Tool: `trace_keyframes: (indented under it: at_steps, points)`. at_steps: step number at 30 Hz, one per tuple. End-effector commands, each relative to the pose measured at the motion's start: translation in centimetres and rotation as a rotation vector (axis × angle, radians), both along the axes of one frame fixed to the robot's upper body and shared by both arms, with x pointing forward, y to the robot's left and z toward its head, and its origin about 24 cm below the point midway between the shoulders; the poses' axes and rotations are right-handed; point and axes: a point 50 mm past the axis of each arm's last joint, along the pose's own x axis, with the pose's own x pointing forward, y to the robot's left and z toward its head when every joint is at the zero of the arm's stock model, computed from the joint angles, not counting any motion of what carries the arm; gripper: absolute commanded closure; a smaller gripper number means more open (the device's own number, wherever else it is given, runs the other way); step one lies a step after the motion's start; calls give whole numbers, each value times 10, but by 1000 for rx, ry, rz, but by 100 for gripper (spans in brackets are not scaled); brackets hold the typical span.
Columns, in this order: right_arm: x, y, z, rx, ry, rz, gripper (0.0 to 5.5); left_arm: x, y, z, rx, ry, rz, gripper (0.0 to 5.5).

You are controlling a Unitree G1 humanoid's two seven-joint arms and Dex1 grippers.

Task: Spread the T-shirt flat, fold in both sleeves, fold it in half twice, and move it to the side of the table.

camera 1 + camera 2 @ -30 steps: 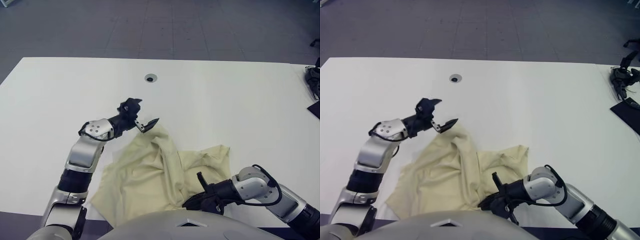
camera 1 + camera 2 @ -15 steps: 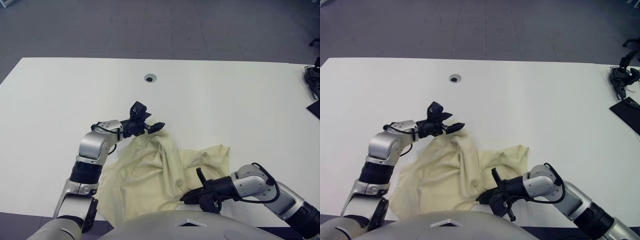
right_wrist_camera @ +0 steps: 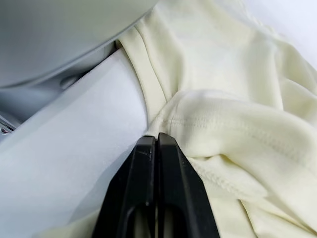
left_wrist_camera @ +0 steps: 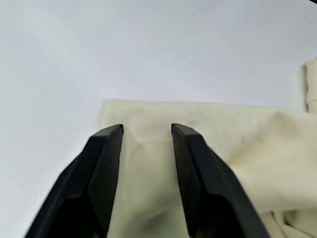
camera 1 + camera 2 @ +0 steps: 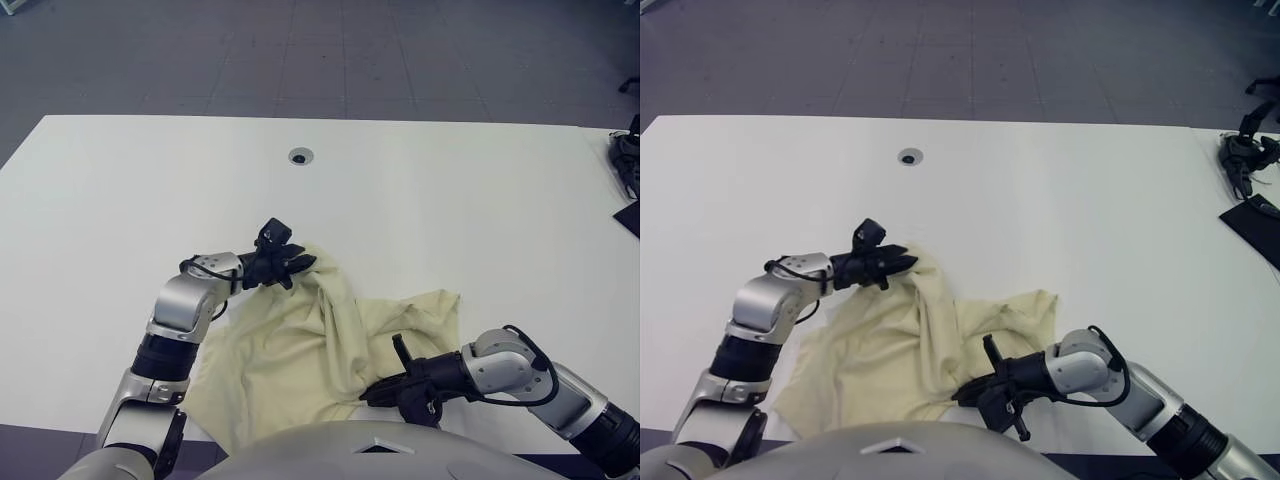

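A pale yellow T-shirt (image 5: 290,350) lies crumpled at the near edge of the white table (image 5: 450,200). My left gripper (image 5: 303,264) is down at the shirt's far corner. In the left wrist view it (image 4: 147,130) stands open, its black fingers (image 4: 106,148) straddling that corner of the cloth (image 4: 237,148). My right gripper (image 5: 372,392) sits low at the shirt's near right hem, close to the table's front edge. Its fingers (image 3: 148,148) are pressed together with the hem's fold (image 3: 198,119) pinched at their tips.
A small round hole (image 5: 300,156) sits in the table at the far middle. Black cables (image 5: 1240,150) and a flat black object (image 5: 1255,225) lie at the right edge. Wide bare table surface stretches to the left, right and far side of the shirt.
My left gripper has come down and toward me from above the table to the shirt's far corner, its fingers narrower than before. The right gripper has barely moved.
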Motion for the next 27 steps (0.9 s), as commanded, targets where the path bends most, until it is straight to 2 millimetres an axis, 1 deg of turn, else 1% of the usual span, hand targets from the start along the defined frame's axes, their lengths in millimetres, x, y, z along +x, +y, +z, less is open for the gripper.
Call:
trace_keyframes:
  at_steps: [1,3,6,8,11,14,18,22,24,25,26,27]
  points:
    - [0,-17,-20,-180,26,-42,550,2,2,-1,26,-12,2,452]
    - [0,-16,-20,-178,26,-42,550,1,2,0,23,-17,-1,478]
    - [0,-16,-20,-175,26,-42,550,-2,1,1,18,-18,-10,531]
    - [1,-16,-21,-173,25,-42,550,-4,0,0,16,-16,-16,545]
    - [1,-15,-21,-170,24,-44,550,-6,-1,2,-1,-23,-24,545]
    - [0,-15,-21,-168,23,-46,550,-7,-1,10,-35,-52,-28,545]
    - [0,-15,-22,-166,23,-47,550,-10,0,29,-117,-112,-38,545]
    - [0,-14,-22,-167,22,-49,550,-11,8,48,-167,-175,-22,545]
    - [-1,-15,-22,-168,21,-50,550,-10,12,50,-159,-185,-7,545]
    - [-1,-15,-22,-168,21,-49,550,-9,14,49,-141,-185,1,545]
    - [-1,-14,-22,-168,20,-50,550,-8,17,45,-114,-179,14,526]
    - [0,-14,-22,-167,19,-50,550,-6,20,40,-87,-169,27,520]
